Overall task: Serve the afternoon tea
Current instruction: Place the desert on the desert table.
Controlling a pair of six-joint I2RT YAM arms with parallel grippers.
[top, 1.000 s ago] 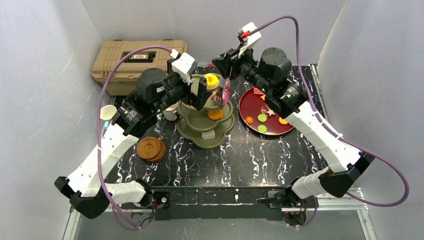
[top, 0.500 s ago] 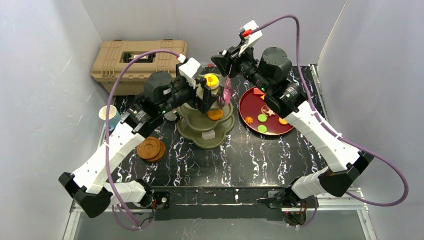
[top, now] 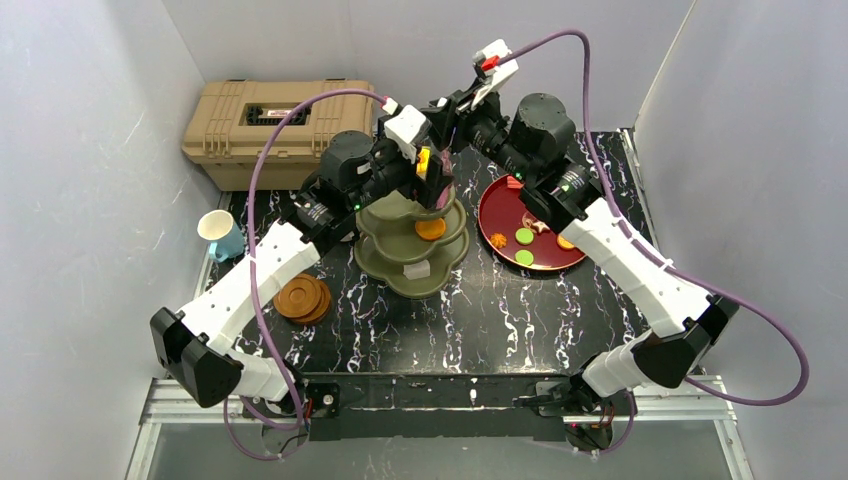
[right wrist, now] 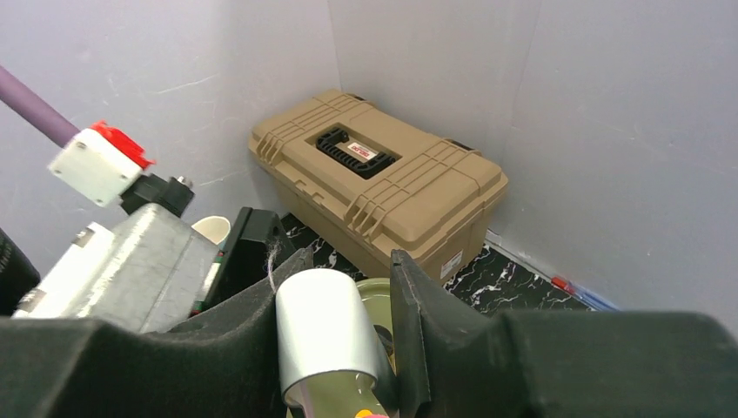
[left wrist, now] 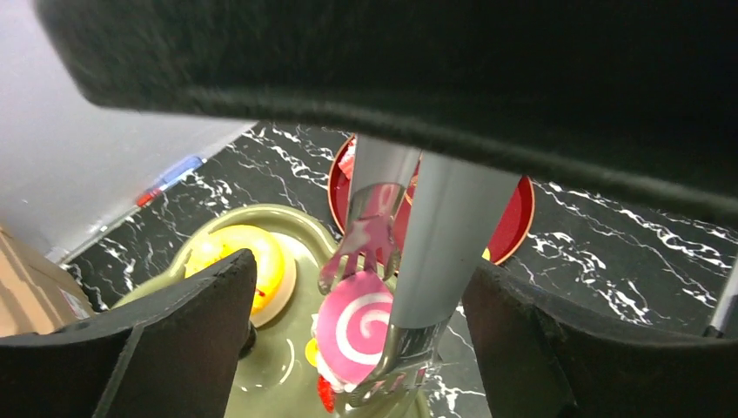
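The olive-green three-tier stand [top: 412, 262] stands mid-table. My right gripper [top: 449, 122] [right wrist: 350, 261] is shut on the grey handle of silver tongs [right wrist: 324, 335] [left wrist: 439, 235]. The tongs pinch a pink swirl pastry [left wrist: 352, 326] [top: 446, 190] just above the top tier [left wrist: 261, 383]. My left gripper [top: 430, 172] [left wrist: 358, 279] is open, its fingers [left wrist: 178, 348] straddling the tongs and pastry without touching. A yellow pastry [left wrist: 237, 261] sits on the top tier, and an orange pastry [top: 431, 229] on the middle one. The white-and-blue cup [top: 222, 233] and wooden saucers [top: 303, 297] are at the left.
A tan toolbox [top: 270, 118] [right wrist: 383, 183] stands at the back left against the wall. A dark-red plate [top: 545, 258] with several small pastries lies right of the stand. Both arms crowd together over the stand's top.
My left arm has swung right and forward, bringing its gripper over the top tier around the tongs, and its jaws have narrowed a little. The right gripper has shifted slightly left.
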